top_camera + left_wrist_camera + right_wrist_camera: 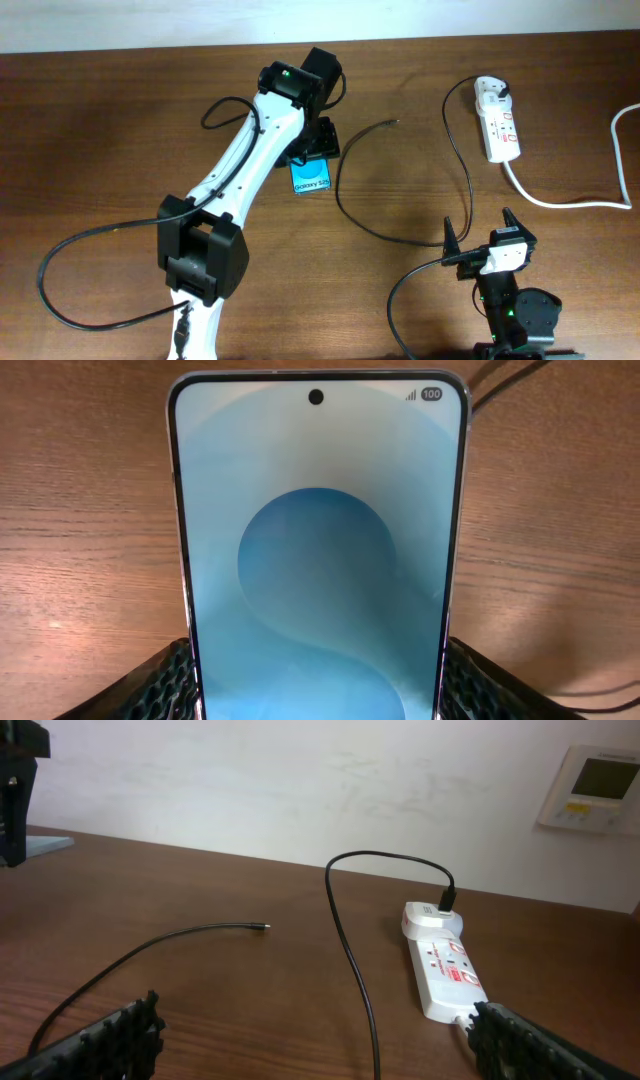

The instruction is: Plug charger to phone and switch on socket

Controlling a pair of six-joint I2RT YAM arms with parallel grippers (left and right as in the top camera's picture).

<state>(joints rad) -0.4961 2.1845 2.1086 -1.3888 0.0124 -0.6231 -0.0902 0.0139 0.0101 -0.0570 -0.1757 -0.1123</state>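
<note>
Left pincer [312, 158] clamps the phone [320, 540], hiding its upper half overhead; right pincer [480, 224] gapes apart.

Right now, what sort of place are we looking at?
Probably an indoor lab or office test bench: a wooden table carries a white robot arm and a power strip, and a small control panel hangs on the plain white wall behind.

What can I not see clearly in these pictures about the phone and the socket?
- The phone port: cut off by the lower edge in the left wrist view; overhead, the left arm covers part of the phone.
- The socket switches, on or off: too small overhead, too oblique in the right wrist view.
</note>
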